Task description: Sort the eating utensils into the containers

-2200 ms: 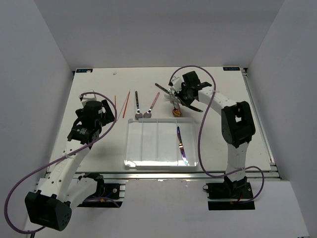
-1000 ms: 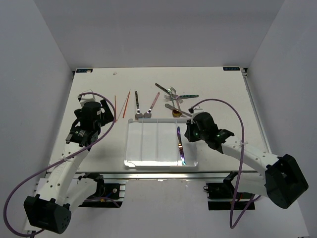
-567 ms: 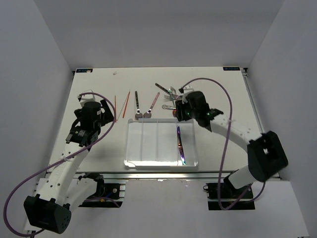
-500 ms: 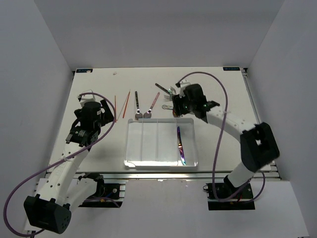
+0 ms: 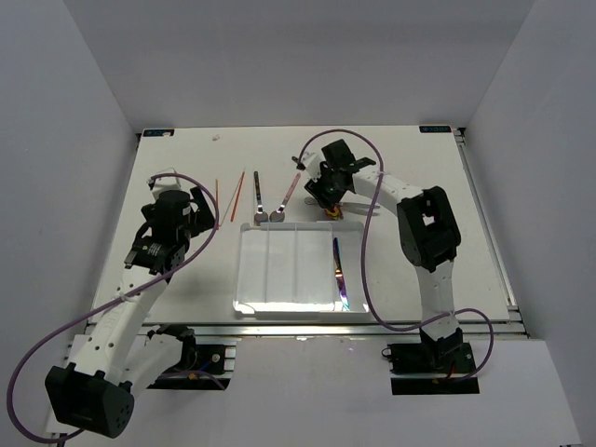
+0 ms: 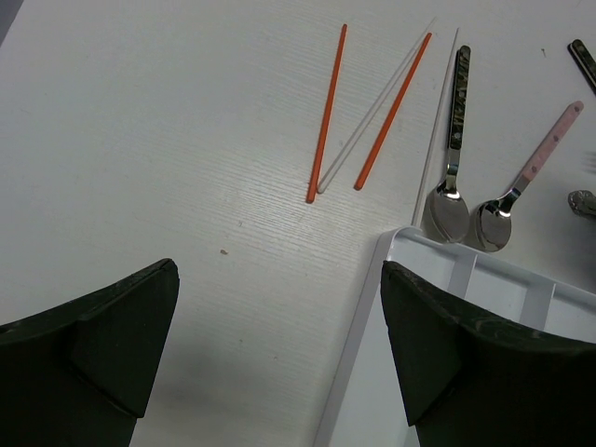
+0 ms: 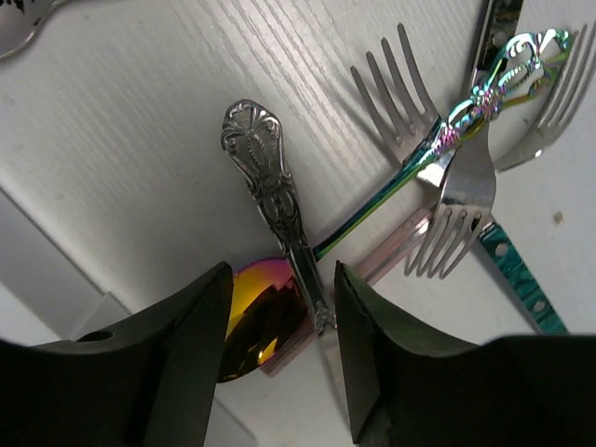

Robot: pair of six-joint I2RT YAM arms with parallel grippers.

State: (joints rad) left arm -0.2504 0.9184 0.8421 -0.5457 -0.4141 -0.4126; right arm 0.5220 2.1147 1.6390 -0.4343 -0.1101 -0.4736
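Observation:
The clear tray (image 5: 240, 270) has long compartments; an iridescent knife (image 5: 340, 275) lies in the rightmost one. Behind it, my right gripper (image 5: 324, 193) hovers open over a tangled pile of utensils. In the right wrist view its fingers (image 7: 186, 354) straddle an ornate silver handle (image 7: 270, 191) and an iridescent spoon bowl (image 7: 261, 321), next to forks (image 7: 466, 182) and a teal handle (image 7: 521, 289). Two red-orange chopsticks (image 6: 326, 116) and two spoons (image 6: 452, 140) lie left of the pile. My left gripper (image 6: 279, 279) is open and empty left of the tray's back-left corner (image 6: 400, 244).
The right arm's purple cable (image 5: 368, 237) loops above the tray's right side. The table's raised edges (image 5: 484, 223) border the work area. Bare white tabletop lies left of the chopsticks (image 5: 177, 168).
The right arm swung from the tray's right edge back to the utensil pile, and its jaws went from shut to open. The left arm has stayed still.

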